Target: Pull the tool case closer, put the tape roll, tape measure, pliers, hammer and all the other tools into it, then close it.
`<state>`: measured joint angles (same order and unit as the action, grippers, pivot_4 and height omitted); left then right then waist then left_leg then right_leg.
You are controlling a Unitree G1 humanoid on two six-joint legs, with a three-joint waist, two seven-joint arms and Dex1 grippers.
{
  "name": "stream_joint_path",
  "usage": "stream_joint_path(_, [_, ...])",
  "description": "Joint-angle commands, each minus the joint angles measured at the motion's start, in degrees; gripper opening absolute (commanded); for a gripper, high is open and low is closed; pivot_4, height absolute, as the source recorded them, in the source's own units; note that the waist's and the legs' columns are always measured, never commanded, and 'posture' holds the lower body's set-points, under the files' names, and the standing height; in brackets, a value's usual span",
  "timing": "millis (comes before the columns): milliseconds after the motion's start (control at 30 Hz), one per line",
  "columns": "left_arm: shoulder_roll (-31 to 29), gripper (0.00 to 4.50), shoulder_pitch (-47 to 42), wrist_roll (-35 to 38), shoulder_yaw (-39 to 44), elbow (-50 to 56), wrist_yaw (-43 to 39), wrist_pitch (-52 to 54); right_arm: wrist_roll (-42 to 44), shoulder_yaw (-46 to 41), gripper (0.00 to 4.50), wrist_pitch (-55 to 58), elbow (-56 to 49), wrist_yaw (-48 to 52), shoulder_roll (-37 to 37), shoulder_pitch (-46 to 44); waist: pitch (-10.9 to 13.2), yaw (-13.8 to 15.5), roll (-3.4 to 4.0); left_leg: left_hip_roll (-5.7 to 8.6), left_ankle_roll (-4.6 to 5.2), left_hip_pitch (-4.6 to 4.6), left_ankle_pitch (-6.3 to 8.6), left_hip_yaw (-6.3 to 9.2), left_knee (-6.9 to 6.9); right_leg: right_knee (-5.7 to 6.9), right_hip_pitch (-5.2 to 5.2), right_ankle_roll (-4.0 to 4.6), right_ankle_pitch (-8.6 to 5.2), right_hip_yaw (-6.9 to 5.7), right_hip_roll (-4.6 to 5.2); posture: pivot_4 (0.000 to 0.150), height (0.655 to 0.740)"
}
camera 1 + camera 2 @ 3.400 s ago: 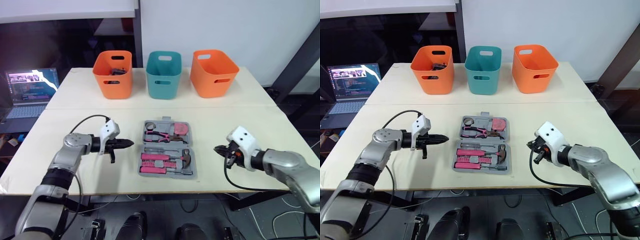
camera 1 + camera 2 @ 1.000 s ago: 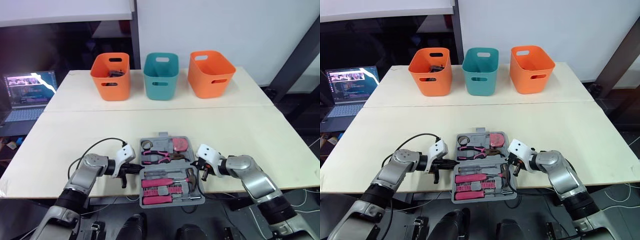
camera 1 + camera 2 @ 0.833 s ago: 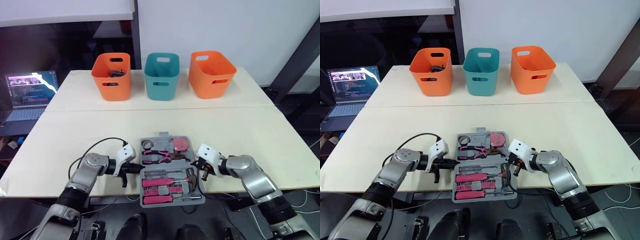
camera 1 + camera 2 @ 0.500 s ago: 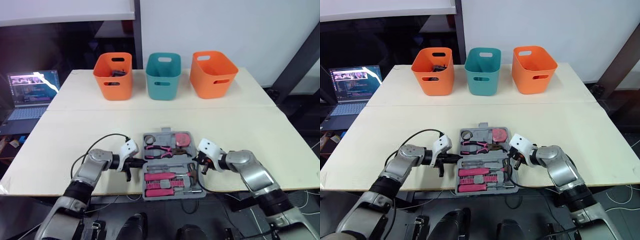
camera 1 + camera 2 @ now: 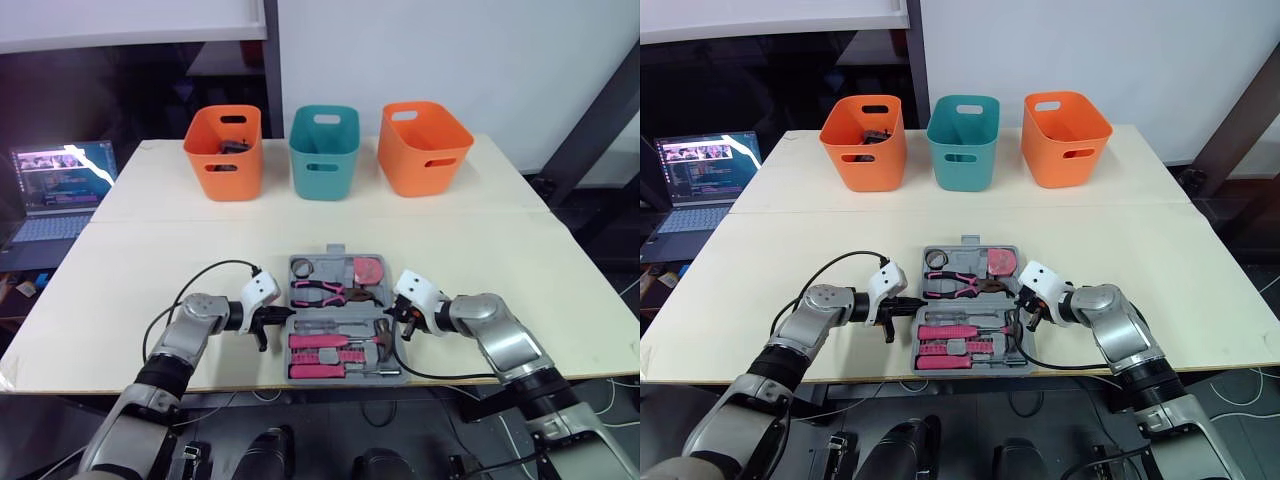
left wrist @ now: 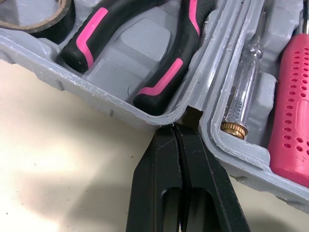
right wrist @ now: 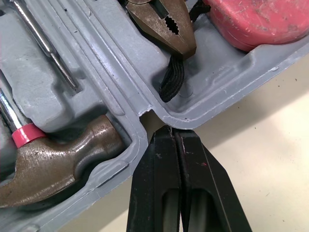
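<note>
The grey tool case point(image 5: 331, 258) lies open near the table's front edge. Its far half holds the tape roll point(image 5: 302, 268), pink-handled pliers point(image 5: 325, 292) and red tape measure point(image 5: 369, 270). Its near half holds the hammer point(image 5: 380, 335) and pink tools point(image 5: 325, 342). My left gripper point(image 5: 283, 317) is shut, its tip pressed into the hinge notch on the case's left side point(image 6: 175, 129). On the right side, my right gripper point(image 5: 393, 313) is shut with its tip at the opposite hinge notch point(image 7: 170, 130), between the hammer head point(image 7: 63, 159) and the plier jaws point(image 7: 161, 26).
Along the far side of the table stand an orange bin point(image 5: 224, 150), a teal bin point(image 5: 324, 150) and another orange bin point(image 5: 424, 145). A laptop point(image 5: 60, 180) sits off the table's left. The case's near rim lies at the table's front edge.
Both grippers closed in on the case's sides and it came toward the front edge. In the last second it slid back a little from overhanging that edge.
</note>
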<state>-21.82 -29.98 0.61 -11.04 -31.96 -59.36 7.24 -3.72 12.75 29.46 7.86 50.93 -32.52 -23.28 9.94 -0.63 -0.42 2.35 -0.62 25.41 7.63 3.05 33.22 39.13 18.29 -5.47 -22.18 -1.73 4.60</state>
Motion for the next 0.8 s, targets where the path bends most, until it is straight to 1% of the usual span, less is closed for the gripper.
stream_joint_path(33, [1.47,0.00,-0.83,-0.43,-0.18,-1.36,2.59,-0.87,2.07,0.80,0.04,-2.25,-1.41,0.76,2.36,-1.15,0.00,0.00,0.00,0.00,0.00,0.00,0.00,0.00,0.00,0.00,0.00,0.00,0.00,0.00,0.00,0.150,0.7400])
stream_joint_path(233, [1.22,0.00,-0.57,-1.25,-0.42,-1.42,3.98,0.13,1.73,0.55,0.04,-3.43,0.65,0.89,2.01,-1.25,0.00,0.01,0.00,0.00,-0.01,-0.05,0.00,0.00,0.00,0.00,-0.04,0.00,0.00,0.00,0.00,0.150,0.7400])
stream_joint_path(400, [-1.30,0.00,-0.51,-0.85,1.88,-2.81,5.67,0.62,4.07,-3.40,0.04,-4.61,4.25,0.69,1.32,-1.32,0.00,-0.06,0.00,-0.01,-0.02,-0.05,0.00,0.01,-0.01,0.00,-0.03,0.00,0.00,0.00,0.00,0.150,0.7400])
stream_joint_path(533, [-3.57,0.00,-0.29,-0.03,3.54,-3.45,6.02,0.50,4.39,-5.12,0.04,-7.03,8.14,1.22,-1.68,-1.83,0.00,-0.14,0.00,-0.02,-0.02,-0.04,0.00,0.01,-0.02,0.00,-0.02,0.00,0.00,0.00,-0.02,0.150,0.7400])
stream_joint_path(600, [-4.51,0.00,0.26,0.86,4.03,-2.80,5.42,0.25,5.49,-5.97,0.04,-6.23,6.92,1.65,-2.48,-1.93,0.01,-0.19,0.00,-0.02,-0.02,-0.03,0.00,0.00,-0.05,0.00,0.00,0.00,0.00,0.00,-0.02,0.150,0.7400])
stream_joint_path(667, [-5.16,0.00,1.01,3.05,5.18,-0.96,3.80,-0.02,6.91,-6.53,0.04,-4.44,2.87,2.46,-3.06,-1.21,0.01,-0.32,0.00,-0.02,-0.02,-0.01,-0.01,-0.02,-0.11,0.00,0.02,0.00,0.00,0.01,-0.01,0.150,0.7400])
stream_joint_path(800, [-5.56,0.00,3.78,10.38,7.78,6.72,-3.51,-0.69,11.35,-9.49,0.04,2.14,-6.38,3.21,-4.04,1.76,0.04,-0.14,0.00,-0.06,-0.06,0.12,-0.03,-0.03,-0.20,0.00,0.00,0.00,0.00,0.02,-0.02,0.150,0.7400])
